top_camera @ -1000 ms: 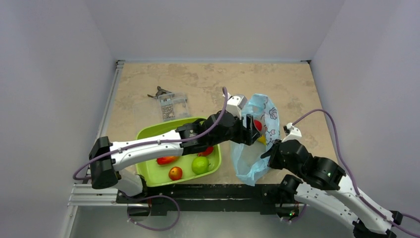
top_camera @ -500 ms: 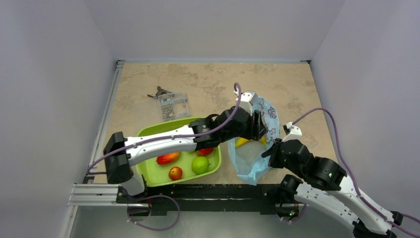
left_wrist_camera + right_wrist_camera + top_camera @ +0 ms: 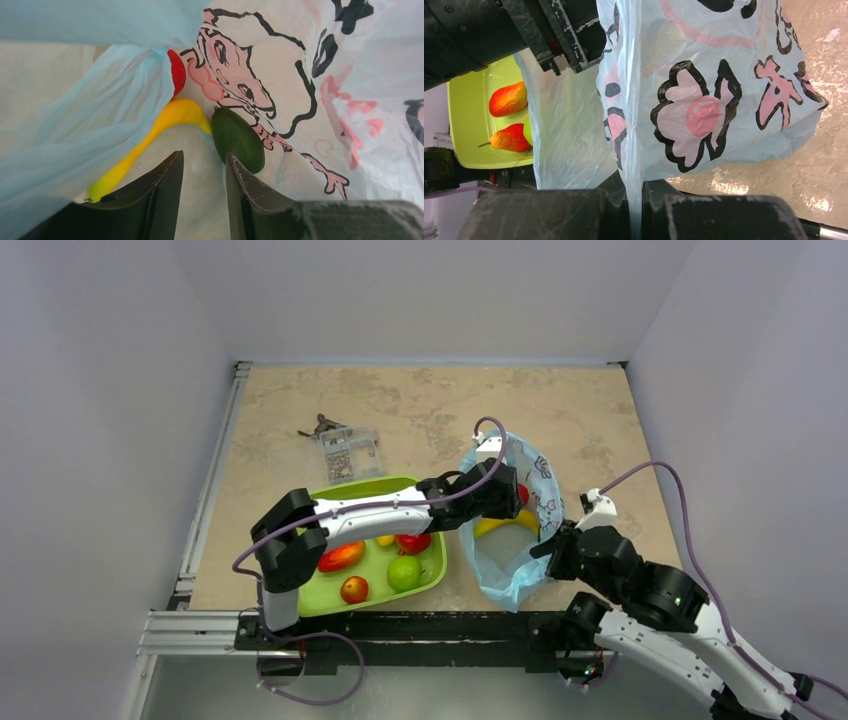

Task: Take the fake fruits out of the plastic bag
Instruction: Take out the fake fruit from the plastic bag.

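Plastic bag [image 3: 500, 575]: lt blue, printed, centre-right of top view, on table [image 3: 420, 400], mouth twd left.
Contents, per L wrist view: banana [image 3: 165, 120] centre-left; avocado [image 3: 237, 140] centre, touching banana's end; red fruit [image 3: 176, 72] upper centre, partly behind film.
L gripper [image 3: 204, 157]: inside bag mouth, fingers slightly parted, nothing betw them, near avocado.
R gripper [image 3: 636, 197]: clenched on bag edge.
Green tray [image 3: 300, 505], just left of bag: mango [image 3: 340, 558], green apple [image 3: 404, 572], sm red-yellow apple [image 3: 353, 589].
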Controlling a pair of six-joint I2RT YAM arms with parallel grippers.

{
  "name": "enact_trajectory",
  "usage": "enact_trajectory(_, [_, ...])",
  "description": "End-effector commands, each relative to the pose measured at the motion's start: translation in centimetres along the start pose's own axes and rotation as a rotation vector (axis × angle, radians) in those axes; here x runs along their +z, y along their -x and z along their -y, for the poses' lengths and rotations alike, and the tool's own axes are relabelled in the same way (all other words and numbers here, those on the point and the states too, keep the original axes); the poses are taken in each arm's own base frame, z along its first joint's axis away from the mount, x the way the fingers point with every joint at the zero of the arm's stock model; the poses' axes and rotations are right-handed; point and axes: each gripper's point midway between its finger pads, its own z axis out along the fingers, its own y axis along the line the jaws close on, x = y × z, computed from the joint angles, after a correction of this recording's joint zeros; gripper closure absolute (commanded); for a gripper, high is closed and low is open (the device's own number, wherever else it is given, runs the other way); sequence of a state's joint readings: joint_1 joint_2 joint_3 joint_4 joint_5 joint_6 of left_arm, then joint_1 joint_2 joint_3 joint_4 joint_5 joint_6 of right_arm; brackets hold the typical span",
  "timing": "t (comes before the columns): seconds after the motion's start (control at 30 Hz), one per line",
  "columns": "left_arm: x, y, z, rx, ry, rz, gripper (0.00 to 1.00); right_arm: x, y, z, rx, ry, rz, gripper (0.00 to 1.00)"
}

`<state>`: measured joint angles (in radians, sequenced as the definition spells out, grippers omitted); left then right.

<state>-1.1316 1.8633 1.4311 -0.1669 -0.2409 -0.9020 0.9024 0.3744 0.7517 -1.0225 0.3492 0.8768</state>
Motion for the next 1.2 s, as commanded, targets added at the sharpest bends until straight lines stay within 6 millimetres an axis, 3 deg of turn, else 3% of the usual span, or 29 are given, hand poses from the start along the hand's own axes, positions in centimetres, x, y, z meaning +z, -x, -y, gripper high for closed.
enact_trajectory(0.0, [1.3,1.7,0.8,-0.047,-0.038,0.074,0.64,-0.4,1.5,-1.1,0.008,0.041,0.052,1.00])
enact_trajectory(0.2, [4.6,2.5,-2.2,-0.090,0.063,0.092,0.62,-0.4,1.5,-1.2,-0.006,0.046,0.052,1.00])
enact_trajectory(0.47, [8.1,3.4,-2.6,-0.040,0.118,0.143,0.14,-0.7,1.7,-1.4,0.003,0.073,0.069,1.00])
enact_trajectory(0.63, [10.1,2.8,-2.9,-0.032,0.145,0.197,0.07,-0.7,1.7,-1.5,-0.009,0.079,0.065,1.00])
enact_trajectory(0.77, [11.3,1.6,-4.6,-0.010,0.265,0.199,0.08,-0.8,1.7,-1.6,-0.012,0.088,0.067,1.00])
enact_trajectory(0.97, [12.2,0.1,-6.2,0.001,0.335,0.164,0.20,-0.8,1.7,-1.7,-0.014,0.096,0.070,1.00])
enact_trajectory(1.03, [12.0,-0.1,-6.5,0.021,0.334,0.162,0.30,-0.8,1.7,-1.7,-0.016,0.098,0.068,1.00])
enact_trajectory(1.17, [10.5,1.1,-5.3,0.078,0.273,0.164,0.61,-0.8,1.6,-1.7,-0.017,0.098,0.066,1.00])
